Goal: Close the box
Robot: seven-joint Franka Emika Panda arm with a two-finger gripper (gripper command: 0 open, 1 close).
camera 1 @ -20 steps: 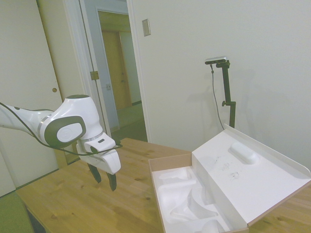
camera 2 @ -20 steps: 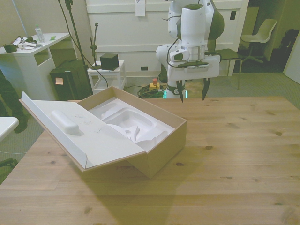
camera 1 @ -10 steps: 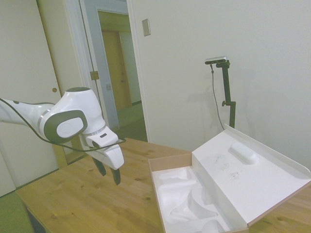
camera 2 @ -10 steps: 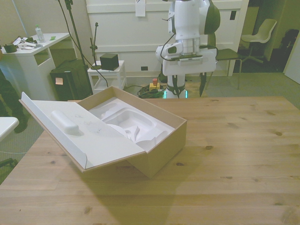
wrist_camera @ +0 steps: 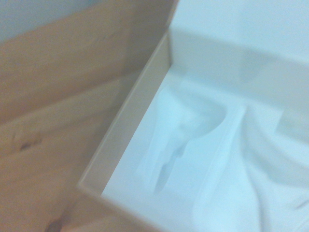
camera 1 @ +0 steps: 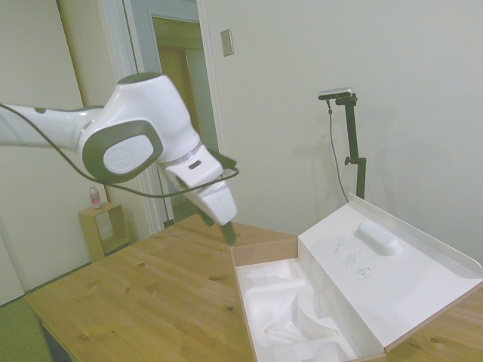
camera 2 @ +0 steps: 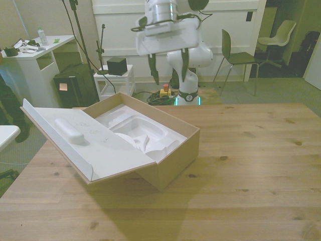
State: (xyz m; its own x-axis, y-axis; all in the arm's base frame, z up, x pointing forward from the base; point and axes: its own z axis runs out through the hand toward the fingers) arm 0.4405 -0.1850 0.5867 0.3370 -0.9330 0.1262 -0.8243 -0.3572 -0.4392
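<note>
A: Box sits on the counter, toward the front view's left. Lid hangs open, tilted back and outward, its white inside facing up, oblong bump on it. Moulded insert exposed.

B: Pincer?

A: High, above and behind the box's far edge, touching nothing. Fingers spread wide, nothing between them. Wrist view looks down on a box corner and the insert, blurred.

B: Risks from here?

A: First, the lid's free edge is on the far side of the box from the arm. The reach crosses the open tray; a low path could snag the near wall or dig into the insert.

B: And the lid itself?

A: Judging by the cardboard, it is light and will flex. A push near one end could twist it, so a side flap lands outside or on top of the wall instead of seating.

B: Box sliding?

A: Likely if the push runs sideways instead of up and over the hinge. Nothing braces the box on the counter.

B: Anything else?

A: Fingers caught under the lid as it drops.
</note>
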